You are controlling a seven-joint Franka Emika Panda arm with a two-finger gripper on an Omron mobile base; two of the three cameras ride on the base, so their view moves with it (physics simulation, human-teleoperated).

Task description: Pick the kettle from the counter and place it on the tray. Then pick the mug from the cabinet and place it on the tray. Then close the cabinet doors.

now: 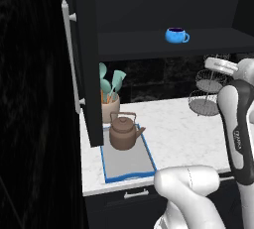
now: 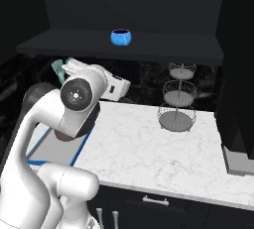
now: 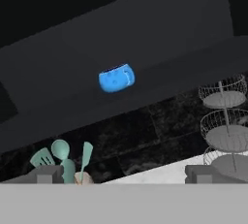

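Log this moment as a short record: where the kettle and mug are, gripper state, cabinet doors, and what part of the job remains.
kettle: upright on the tray, at its back end
mug: on the cabinet shelf, untouched
gripper: open, empty, pointed toward the mug, well short of it
cabinet door: left one stands open
other items: utensil pot, wire basket stand on the counter
remaining: move mug to tray, close doors

1. The left base view is looking forward and down from behind the arm's left, with the tray (image 1: 128, 162) near at 6 o'clock.
2. The right base view is facing the same tabletop (image 2: 163, 148) from the right.
3. The hand view is tilting upward, rolled, sharing the mug (image 3: 116, 78) and wire stand (image 3: 225, 131) with both.
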